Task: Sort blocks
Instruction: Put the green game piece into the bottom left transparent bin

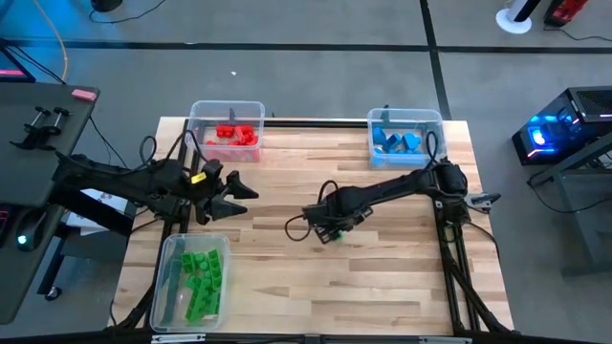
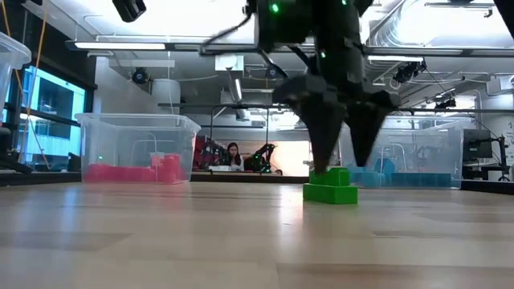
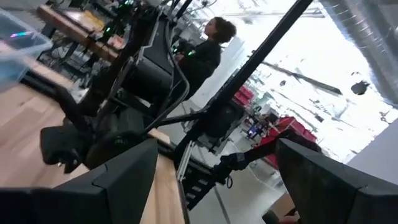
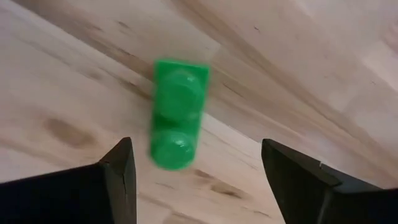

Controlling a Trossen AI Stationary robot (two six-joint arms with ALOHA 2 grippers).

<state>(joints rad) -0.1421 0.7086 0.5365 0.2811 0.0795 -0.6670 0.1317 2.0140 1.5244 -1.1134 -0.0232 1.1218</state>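
Green is the colour of the block [image 4: 177, 115] that lies alone on the wooden tabletop [image 1: 316, 272], near the middle. It is a small two-stud piece and it rests flat on the wood. Just above it hangs the right gripper [image 2: 344, 156], with its fingers [image 4: 118, 171] spread apart on either side of the block and not touching it.

On the near left corner of the tabletop stands a clear bin [image 1: 164, 287] that holds many green blocks [image 1: 203, 277]. Beside this bin, a little farther in, the left gripper [image 1: 244, 199] hovers above the tabletop, and its fingers [image 3: 124, 177] also stand wide open and hold nothing.

At the far edge there are two more clear bins. The far left bin [image 1: 201, 113] contains red blocks [image 1: 236, 134], and the far right bin [image 1: 430, 119] contains blue blocks [image 1: 397, 141].

Behind the tabletop, deep in the room, a person [image 2: 234, 154] sits at a desk.
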